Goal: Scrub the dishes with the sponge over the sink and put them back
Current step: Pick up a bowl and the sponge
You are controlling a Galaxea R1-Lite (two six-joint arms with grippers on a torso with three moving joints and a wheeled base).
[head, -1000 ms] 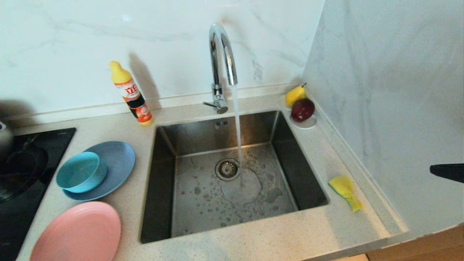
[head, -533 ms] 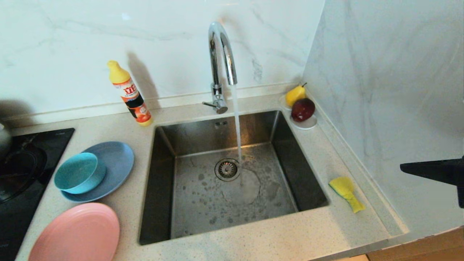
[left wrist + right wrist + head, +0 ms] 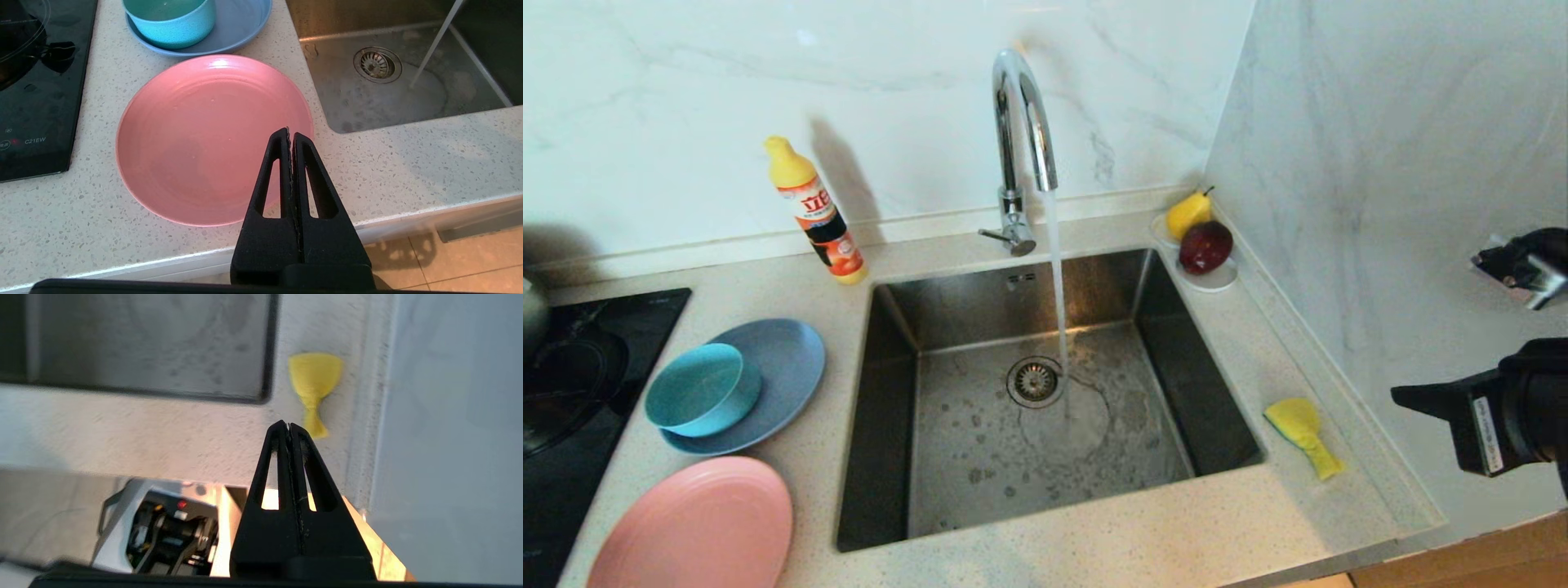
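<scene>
Pink plate (image 3: 690,527) lay nearest at seven o'clock of the sink (image 3: 1045,400); teal bowl (image 3: 703,388) sat on the grey-blue plate (image 3: 788,363) at nine. Sponge (image 3: 1303,433) lay untouched at three on the table (image 3: 1176,539). Both the right pincer (image 3: 1401,398) and left pincer (image 3: 290,131) had fingers together, empty. No scrubbing appeared begun.

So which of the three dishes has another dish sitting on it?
The grey-blue plate, left of the sink: the teal bowl sits on it. The pink plate, nearer the counter's front edge, carries nothing.
</scene>
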